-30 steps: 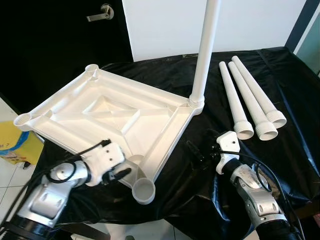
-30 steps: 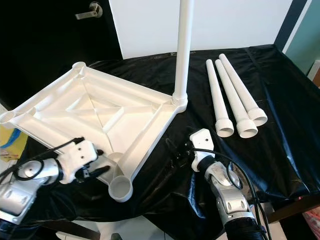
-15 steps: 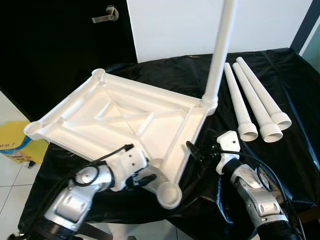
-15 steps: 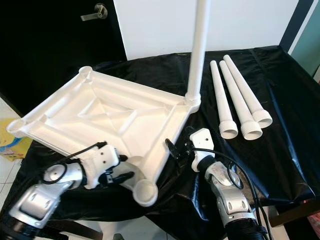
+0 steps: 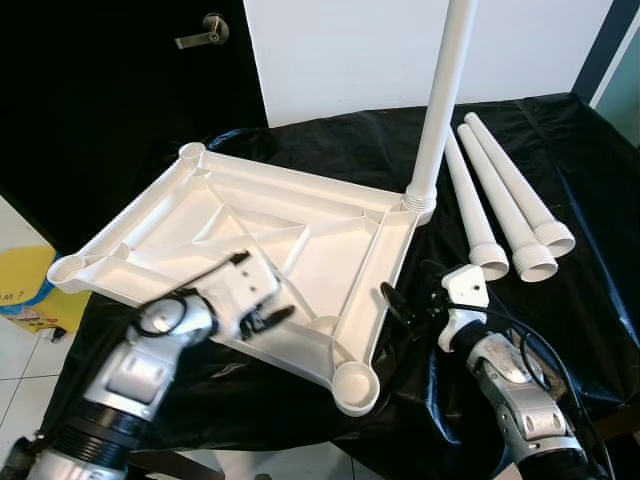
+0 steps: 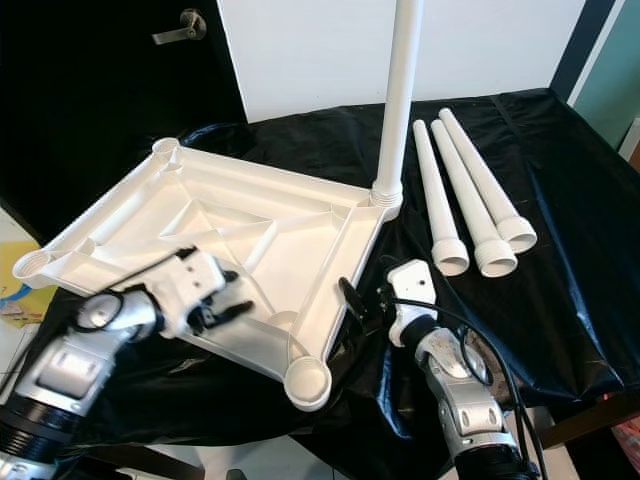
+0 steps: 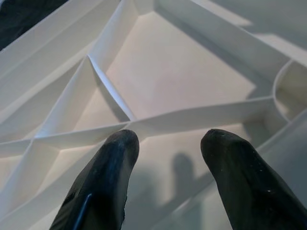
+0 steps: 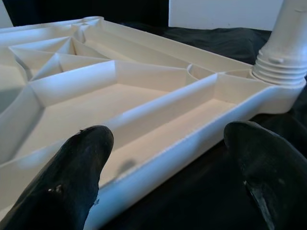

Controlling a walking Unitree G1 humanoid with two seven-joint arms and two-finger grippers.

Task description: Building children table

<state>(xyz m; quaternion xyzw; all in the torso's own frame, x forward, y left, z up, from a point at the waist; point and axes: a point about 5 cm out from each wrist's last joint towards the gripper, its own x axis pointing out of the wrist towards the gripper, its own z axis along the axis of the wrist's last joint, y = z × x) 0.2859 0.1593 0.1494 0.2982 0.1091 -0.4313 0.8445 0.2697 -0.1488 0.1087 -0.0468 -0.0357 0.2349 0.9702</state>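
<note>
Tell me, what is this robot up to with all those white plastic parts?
It is assembling a small table. The white tabletop lies upside down on a black-covered surface, with one leg already standing in a corner socket. Three more legs lie beside it. The left gripper hovers open over the tabletop's ribs, and the right gripper sits open at its right edge.
</note>
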